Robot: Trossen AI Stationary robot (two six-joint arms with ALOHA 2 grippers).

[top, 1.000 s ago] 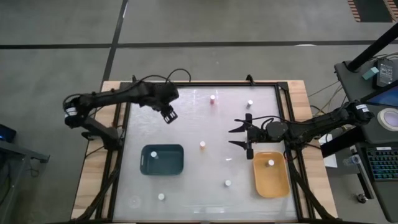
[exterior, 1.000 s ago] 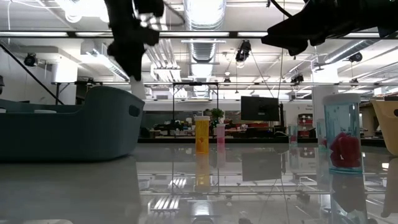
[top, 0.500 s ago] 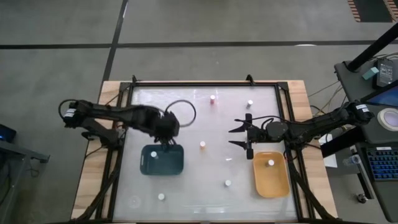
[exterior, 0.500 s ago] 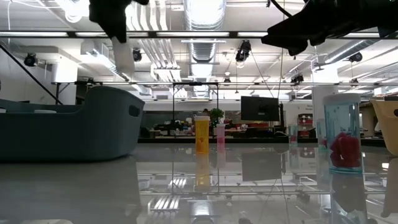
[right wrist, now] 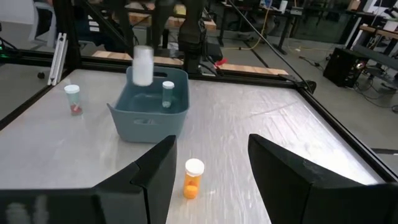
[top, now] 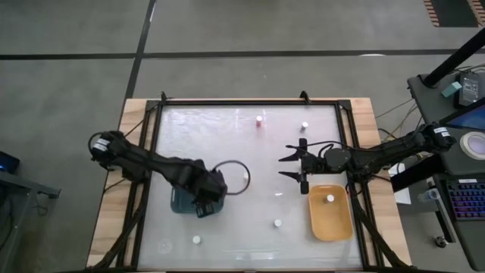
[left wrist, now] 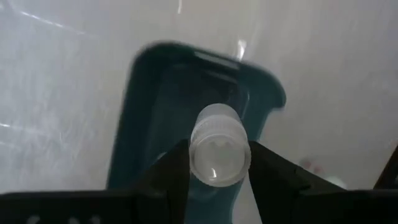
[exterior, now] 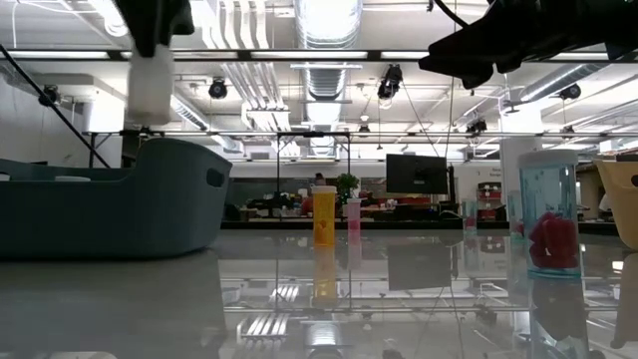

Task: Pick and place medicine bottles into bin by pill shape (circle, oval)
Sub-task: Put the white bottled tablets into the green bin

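While the left gripper (top: 203, 209) hangs over the dark teal tray (top: 182, 202) from above, the right gripper (top: 292, 166) waits, fingers spread, beside the yellow-orange tray (top: 331, 220). Left wrist: fingers clamp a white-capped bottle (left wrist: 219, 152) above the teal tray (left wrist: 143, 112).

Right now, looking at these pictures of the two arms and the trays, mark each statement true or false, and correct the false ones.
1. The left gripper holds a bottle above the teal tray. True.
2. The right gripper is shut on a bottle. False: it is open and holds nothing.
3. The yellow tray has one bottle in it. True.
4. The teal tray is empty. False: a bottle stands in it.
5. An orange bottle stands on the table. True.
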